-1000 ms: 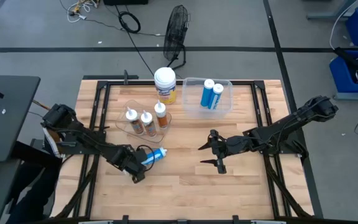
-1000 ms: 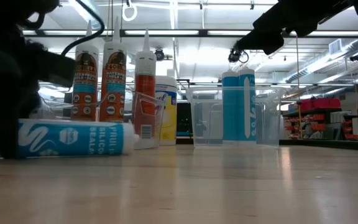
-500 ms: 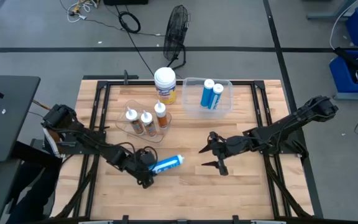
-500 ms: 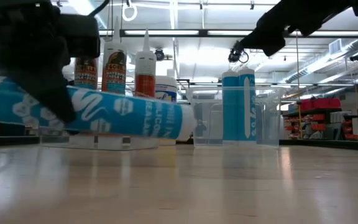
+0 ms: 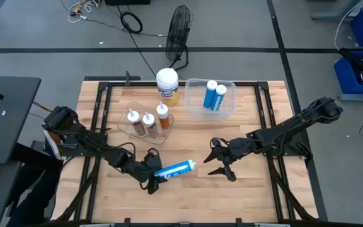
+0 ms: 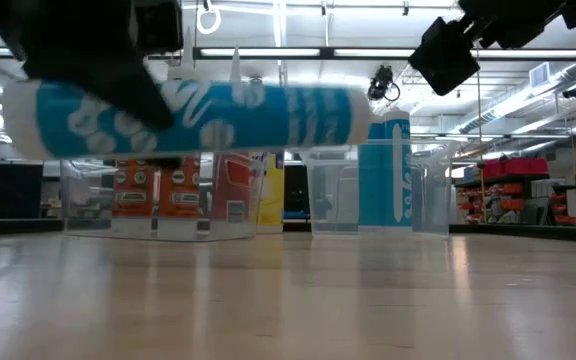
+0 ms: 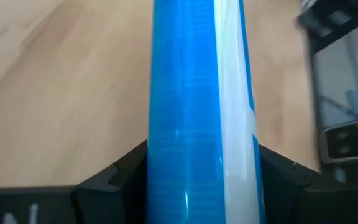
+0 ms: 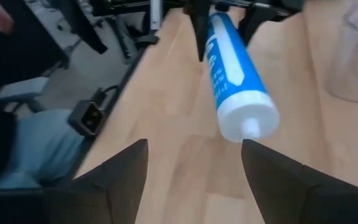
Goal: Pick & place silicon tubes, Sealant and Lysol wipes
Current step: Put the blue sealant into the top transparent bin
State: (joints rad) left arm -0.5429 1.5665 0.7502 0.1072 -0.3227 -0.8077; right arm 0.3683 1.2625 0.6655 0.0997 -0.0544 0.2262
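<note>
My left gripper [image 5: 152, 177] is shut on a blue silicone tube [image 5: 176, 169], held above the near middle of the table; the tube also shows in the low view [image 6: 208, 118]. My right gripper [image 5: 218, 160] is open and empty, just right of the tube's white cap end [image 8: 248, 121]. The Lysol wipes canister [image 5: 167, 85] stands upright at the far middle. Three orange cartridges [image 5: 147, 122] stand in a clear bin. Two blue cartridges [image 5: 214, 96] stand in another clear bin. My left gripper pinches the blue tube near its rear end [image 7: 197, 186] between its two fingers [image 7: 114, 177], one on each side of the round body. The fingers come slanting down from the table's left and cross the tube at a slant. The tube is lifted clear and lies roughly level, its cap end toward my right gripper.
The clear bin of orange cartridges [image 5: 132, 131] is just beyond the left gripper. The clear bin of blue cartridges [image 5: 229, 107] is at the far right of middle. Bare wood lies along the near edge [image 5: 194, 202]. A fan [image 5: 179, 31] stands on the floor beyond the table.
My left gripper has risen and gone toward the table's right with the blue tube. The tube, which lay on the table, is now lifted clear and roughly level, its cap end nearer my right gripper.
</note>
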